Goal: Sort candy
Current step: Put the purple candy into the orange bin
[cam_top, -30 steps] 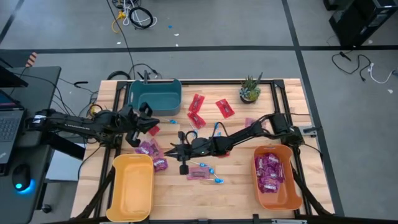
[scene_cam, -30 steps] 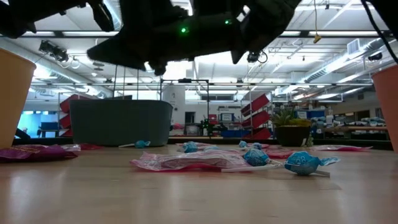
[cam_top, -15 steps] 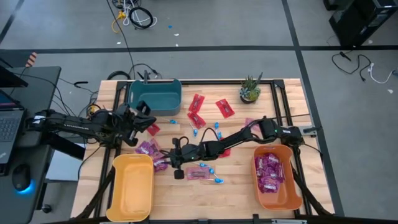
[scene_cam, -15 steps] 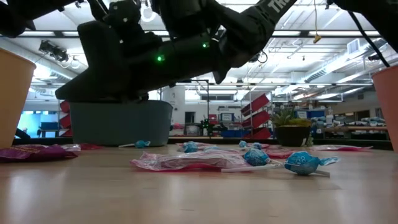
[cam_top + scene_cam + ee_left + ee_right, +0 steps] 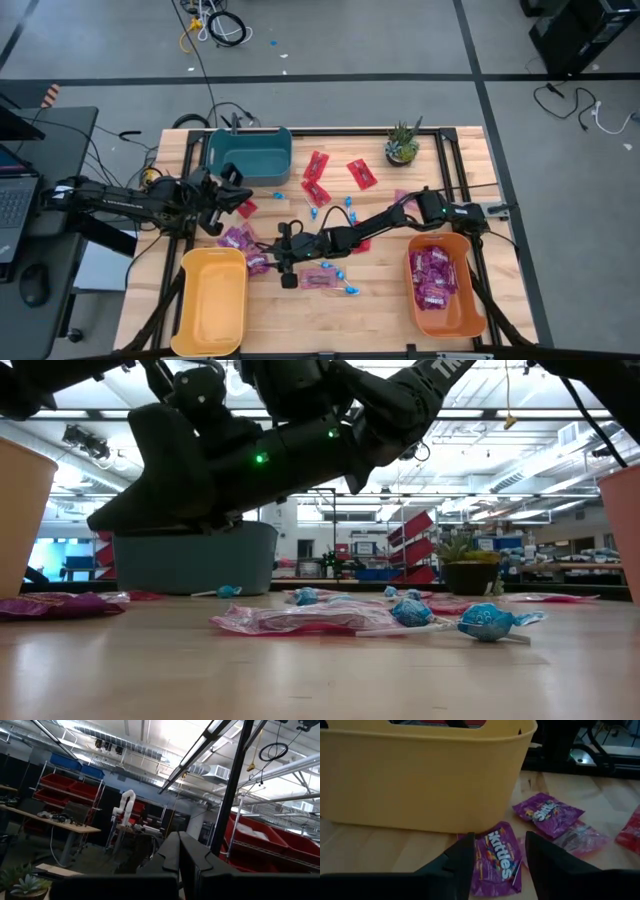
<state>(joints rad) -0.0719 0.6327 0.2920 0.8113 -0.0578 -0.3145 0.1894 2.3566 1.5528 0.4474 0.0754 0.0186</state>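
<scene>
My right gripper [image 5: 281,256] reaches across the table's middle and stands open, low over the table next to the yellow bin [image 5: 213,300]. In the right wrist view its fingers stand on either side of a purple candy packet [image 5: 496,856] that lies flat on the wood against the bin's wall [image 5: 420,775]. A second purple packet [image 5: 547,812] lies just beyond it. My left gripper [image 5: 226,195] waits shut near the teal bin [image 5: 248,152], raised and pointing upward, holding nothing [image 5: 179,851]. Red packets [image 5: 316,165] and blue lollipops [image 5: 341,276] lie scattered mid-table.
The orange bin [image 5: 440,285] at the near right holds several purple packets. A small potted plant [image 5: 402,146] stands at the far right. A flat red packet [image 5: 300,620] and blue lollipops [image 5: 485,622] lie just right of my right gripper. Bare wood lies along the near edge.
My right gripper has gone down, toward the purple packets by the yellow bin, tipping a little more downward. Its fingers have spread apart. The candy has stayed where it was.
</scene>
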